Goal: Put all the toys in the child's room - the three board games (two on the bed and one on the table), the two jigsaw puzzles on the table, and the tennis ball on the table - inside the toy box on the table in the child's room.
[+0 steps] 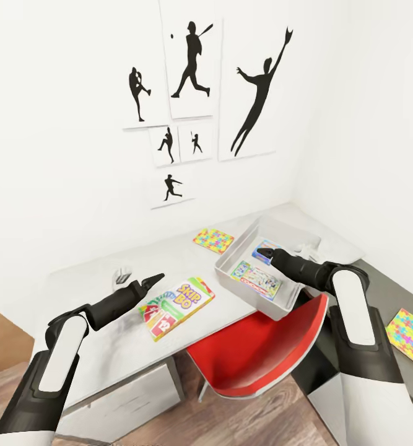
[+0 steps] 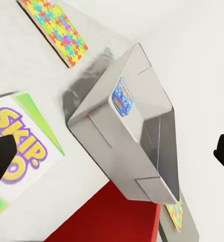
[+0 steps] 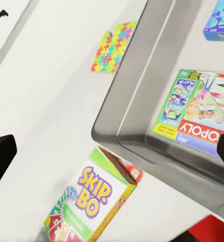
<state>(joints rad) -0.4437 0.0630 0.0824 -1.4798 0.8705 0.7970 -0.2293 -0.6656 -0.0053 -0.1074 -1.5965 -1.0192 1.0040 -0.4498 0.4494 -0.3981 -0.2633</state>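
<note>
The pale grey toy box (image 1: 246, 291) stands on the table (image 1: 101, 279) and holds the Monopoly box (image 1: 256, 279) and a small blue game box (image 1: 266, 251). My right gripper (image 1: 265, 253) hovers open over the toy box, above the Monopoly (image 3: 200, 111). The Skip-Bo box (image 1: 176, 308) lies flat near the table's front edge, with my open left gripper (image 1: 153, 280) just to its left. One jigsaw puzzle (image 1: 213, 240) lies behind the toy box, another (image 1: 410, 337) on the dark cabinet section at right. The tennis ball and bed are out of view.
A red-seated chair (image 1: 262, 353) is tucked under the table's front edge, below the toy box. White walls close the corner behind and to the right, with black baseball silhouette pictures (image 1: 194, 68). Wood-plank floor (image 1: 243, 421) lies below.
</note>
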